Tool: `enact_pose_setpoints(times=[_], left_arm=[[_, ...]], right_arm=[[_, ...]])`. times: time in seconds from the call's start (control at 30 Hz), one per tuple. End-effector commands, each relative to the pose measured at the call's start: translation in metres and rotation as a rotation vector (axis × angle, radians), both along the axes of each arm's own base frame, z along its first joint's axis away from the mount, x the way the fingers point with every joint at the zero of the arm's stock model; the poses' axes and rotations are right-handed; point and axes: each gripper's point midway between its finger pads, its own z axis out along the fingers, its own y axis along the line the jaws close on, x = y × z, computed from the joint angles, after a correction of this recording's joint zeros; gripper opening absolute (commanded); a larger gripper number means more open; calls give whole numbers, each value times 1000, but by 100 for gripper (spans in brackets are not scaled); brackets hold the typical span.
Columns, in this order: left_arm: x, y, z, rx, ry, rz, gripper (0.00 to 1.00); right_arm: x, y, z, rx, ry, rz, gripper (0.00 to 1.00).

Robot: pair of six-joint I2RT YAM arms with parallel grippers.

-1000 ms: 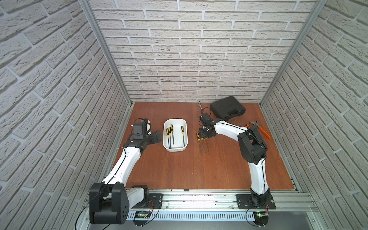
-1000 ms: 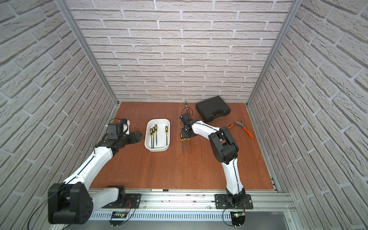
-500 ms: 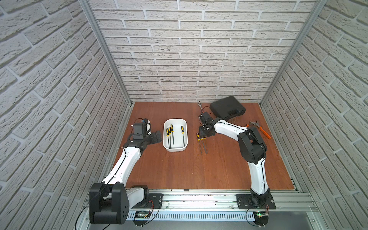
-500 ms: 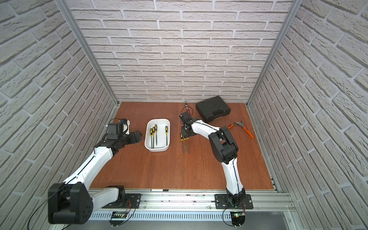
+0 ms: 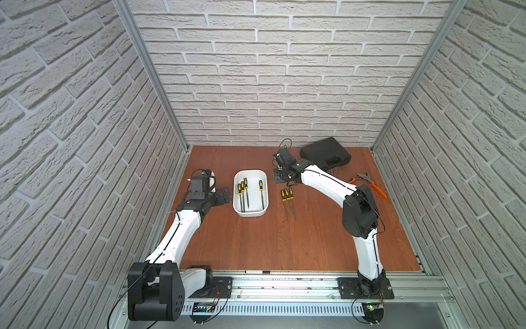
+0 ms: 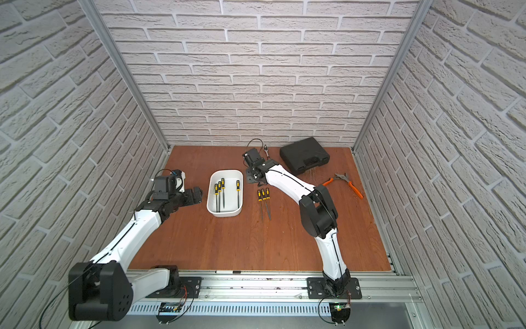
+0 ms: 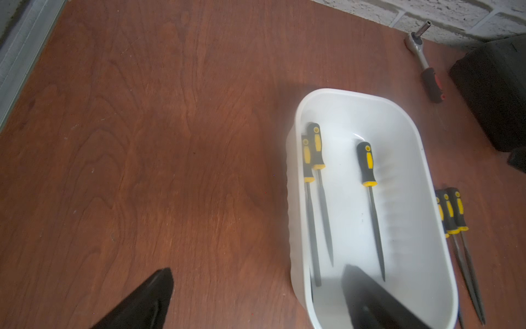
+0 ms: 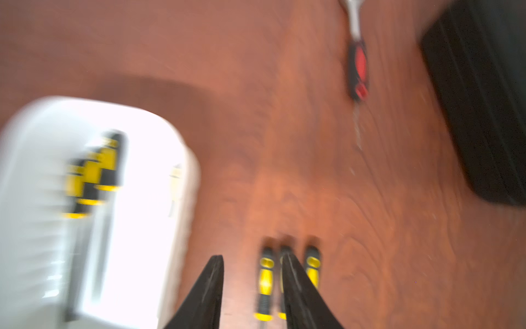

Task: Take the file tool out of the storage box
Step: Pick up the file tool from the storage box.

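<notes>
Both top views show brick walls point(image 5: 284, 71), wooden tabletop point(image 5: 256, 242), left gripper point(image 5: 226, 195) spread; right gripper point(image 8: 252, 257) seemingly parted.

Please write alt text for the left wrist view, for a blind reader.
A white rounded plastic tub on a brown wooden table holds three visible black-and-yellow-handled files. The open left gripper is beside it; three more files lie outside.
</notes>
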Motion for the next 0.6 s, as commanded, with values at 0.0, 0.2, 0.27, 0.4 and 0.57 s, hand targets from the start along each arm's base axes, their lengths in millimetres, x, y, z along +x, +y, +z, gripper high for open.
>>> enact_pose_setpoints(times=[0.0,0.2,0.27,0.4,0.57], left_arm=[[3,3,11,-4,-62,12,98],[1,3,17,-6,-96,8,98],[0,2,19,-8,-108,6,98],[0,1,24,-13,-134,-1,98],[-1,-1,30,-18,-162,-11,99]], right_arm=[[-3,50,26,117,-57,120,42],[11,110,-2,225,-16,169,42],[15,128,-6,251,-28,189,43],[22,149,-25,236,-28,202,44],[27,154,-50,191,-36,192,44]])
